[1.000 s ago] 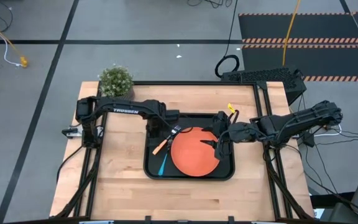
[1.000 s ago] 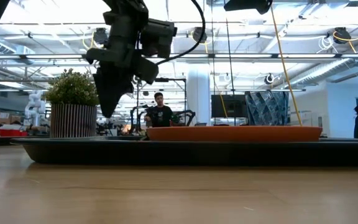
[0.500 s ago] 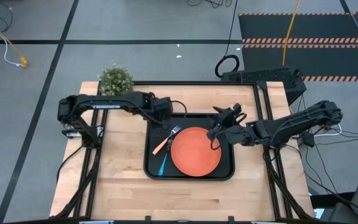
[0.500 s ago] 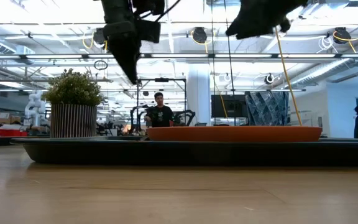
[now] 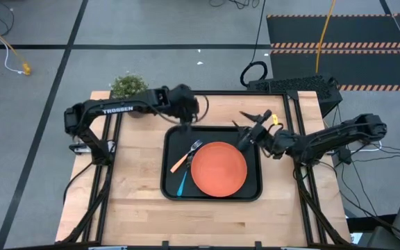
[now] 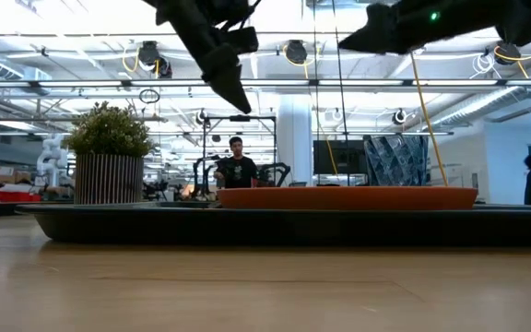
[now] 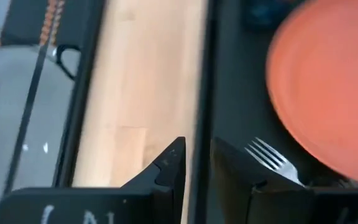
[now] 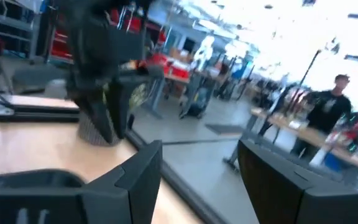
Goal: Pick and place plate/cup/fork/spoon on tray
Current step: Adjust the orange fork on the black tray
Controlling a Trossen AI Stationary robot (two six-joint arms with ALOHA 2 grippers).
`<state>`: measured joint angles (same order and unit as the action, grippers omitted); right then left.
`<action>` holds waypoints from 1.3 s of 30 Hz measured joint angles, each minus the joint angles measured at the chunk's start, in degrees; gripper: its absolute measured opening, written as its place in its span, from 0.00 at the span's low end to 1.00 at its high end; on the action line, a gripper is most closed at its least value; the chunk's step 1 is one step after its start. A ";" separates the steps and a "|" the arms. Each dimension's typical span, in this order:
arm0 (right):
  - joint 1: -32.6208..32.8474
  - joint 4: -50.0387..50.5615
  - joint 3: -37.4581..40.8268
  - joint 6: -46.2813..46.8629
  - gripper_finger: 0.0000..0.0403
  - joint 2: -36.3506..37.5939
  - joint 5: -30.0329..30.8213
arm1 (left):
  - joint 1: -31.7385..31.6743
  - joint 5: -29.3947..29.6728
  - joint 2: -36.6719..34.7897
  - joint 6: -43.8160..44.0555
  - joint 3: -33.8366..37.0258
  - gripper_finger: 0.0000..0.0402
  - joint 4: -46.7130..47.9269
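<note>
The black tray lies mid-table. On it rest the orange plate, the fork with its orange handle and the blue-handled spoon, both left of the plate. A dark round shape past the plate at the tray's far right may be the cup; I cannot tell. My left gripper hangs above the tray's far rim, empty, with only a narrow gap between its fingers. My right gripper is raised above the tray's far right corner, half open and empty.
A potted plant stands at the table's far left corner, close behind my left arm. Bare wood lies left, right and near of the tray. People show in the room beyond the table.
My left gripper has left the fork on the tray, risen and drawn back toward the far edge. My right gripper has moved from above the plate's right rim toward the far edge and tipped up toward level. Plate, fork and spoon have stayed put.
</note>
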<state>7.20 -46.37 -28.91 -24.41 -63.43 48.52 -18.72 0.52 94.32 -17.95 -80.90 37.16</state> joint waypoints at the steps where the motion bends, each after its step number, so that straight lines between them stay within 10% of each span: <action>1: -0.41 -0.02 0.00 -1.06 0.50 1.37 -0.20 | -0.79 -0.29 0.02 1.79 0.00 0.20 -0.79; 8: -4.19 8.36 -0.02 1.36 0.50 10.17 -0.72 | -3.21 -0.79 0.02 19.69 0.00 0.20 -15.58; 15: -2.45 25.36 0.00 17.28 0.50 12.00 -2.71 | 0.24 -2.84 0.02 15.81 0.18 0.20 -21.21; 20: 0.34 27.90 0.02 28.00 0.50 11.12 -5.33 | 4.89 -0.92 -3.28 18.56 0.04 0.20 -2.77; 26: 1.92 24.19 0.00 25.94 0.50 11.09 -5.02 | 11.64 14.81 -12.50 26.75 -0.17 0.20 23.39; 39: -3.16 20.43 0.00 16.12 0.50 10.98 -4.88 | 21.62 30.43 -1.32 29.96 1.73 0.20 32.56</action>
<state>4.04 -25.94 -28.91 -8.29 -52.45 43.64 2.90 30.95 93.00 12.02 -79.18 69.72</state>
